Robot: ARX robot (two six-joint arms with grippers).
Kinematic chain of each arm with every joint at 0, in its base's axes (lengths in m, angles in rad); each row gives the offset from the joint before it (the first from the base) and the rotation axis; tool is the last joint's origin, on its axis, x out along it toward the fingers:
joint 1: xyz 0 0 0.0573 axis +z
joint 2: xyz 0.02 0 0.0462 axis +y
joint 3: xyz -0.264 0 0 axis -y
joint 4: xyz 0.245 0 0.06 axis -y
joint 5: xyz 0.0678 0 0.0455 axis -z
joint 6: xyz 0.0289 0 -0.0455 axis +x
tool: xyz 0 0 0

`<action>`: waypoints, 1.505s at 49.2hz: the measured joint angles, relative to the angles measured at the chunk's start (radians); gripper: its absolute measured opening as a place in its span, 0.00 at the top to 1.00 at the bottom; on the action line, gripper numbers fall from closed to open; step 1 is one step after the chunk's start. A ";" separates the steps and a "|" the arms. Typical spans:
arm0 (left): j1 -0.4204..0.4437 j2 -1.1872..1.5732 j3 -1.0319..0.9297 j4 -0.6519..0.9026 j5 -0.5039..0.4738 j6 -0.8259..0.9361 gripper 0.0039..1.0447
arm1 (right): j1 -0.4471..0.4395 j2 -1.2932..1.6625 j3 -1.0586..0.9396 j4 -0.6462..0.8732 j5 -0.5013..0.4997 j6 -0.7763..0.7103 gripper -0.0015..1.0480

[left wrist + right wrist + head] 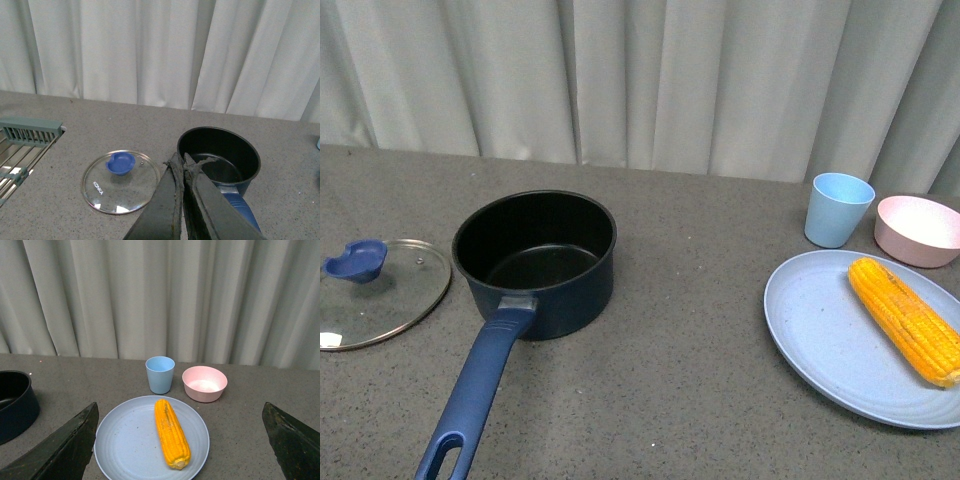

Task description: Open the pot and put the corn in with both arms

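Corn cob [905, 318], yellow-orange, is lying on a pale blue round plate [815, 335] at right; dark navy saucepan [535, 262] is sitting uncovered at left. Left gripper [182, 160] is pressing its fingers together, empty; right gripper [179, 406] is gaping wide.

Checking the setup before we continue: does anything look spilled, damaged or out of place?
Nothing spilled. Only the left gripper looks odd: its pads have ragged, frayed edges. The lid lies flat beside the open pot.

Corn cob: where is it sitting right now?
In the front view the corn lies on the pale blue plate on the right, just in front of the cup and pink bowl.
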 joint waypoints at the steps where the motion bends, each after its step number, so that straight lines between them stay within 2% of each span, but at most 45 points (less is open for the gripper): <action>1: 0.000 -0.005 0.000 -0.005 0.000 0.000 0.96 | 0.000 0.000 0.000 0.000 0.000 0.000 0.09; 6: 0.000 -0.039 0.000 -0.040 0.000 0.000 0.96 | 0.000 0.000 0.000 0.000 0.000 0.000 0.09; 11: 0.000 -0.184 0.000 -0.206 0.000 0.000 0.96 | 0.000 0.000 0.000 0.000 0.000 0.000 0.09; 28: 0.000 -0.207 0.000 -0.214 0.000 0.000 0.96 | 0.000 0.000 0.000 0.000 0.000 0.000 0.09; 30: 0.000 -0.207 0.000 -0.214 0.000 0.000 0.96 | 0.014 0.011 0.005 -0.019 0.053 -0.011 0.09; 31: 0.000 -0.207 0.000 -0.214 0.000 0.000 0.96 | 0.049 0.041 0.026 -0.068 0.164 -0.033 0.09; 34: 0.000 -0.207 0.000 -0.214 -0.001 0.000 0.86 | 0.090 0.150 0.058 -0.110 0.340 -0.048 0.09; 36: 0.000 -0.208 0.000 -0.214 0.000 0.000 0.77 | 0.081 0.252 0.069 -0.077 0.357 -0.048 0.09; 41: 0.000 -0.208 0.000 -0.214 0.000 0.000 0.58 | 0.018 0.515 0.105 0.084 0.229 -0.040 0.09; 45: 0.000 -0.208 0.000 -0.214 0.000 0.000 0.48 | -0.014 0.678 0.146 0.169 0.155 -0.027 0.09; 49: 0.000 -0.208 0.000 -0.214 0.000 0.000 0.29 | -0.045 0.976 0.232 0.286 0.057 0.003 0.09; 55: 0.000 -0.208 0.000 -0.214 0.000 0.001 0.04 | -0.055 1.313 0.367 0.330 0.032 0.063 0.09; 62: 0.000 -0.208 0.000 -0.214 0.000 0.001 0.06 | -0.058 1.559 0.533 0.277 0.052 0.097 0.09; 74: 0.000 -0.208 0.000 -0.214 0.000 0.001 0.06 | -0.057 1.789 0.726 0.206 0.038 0.067 0.09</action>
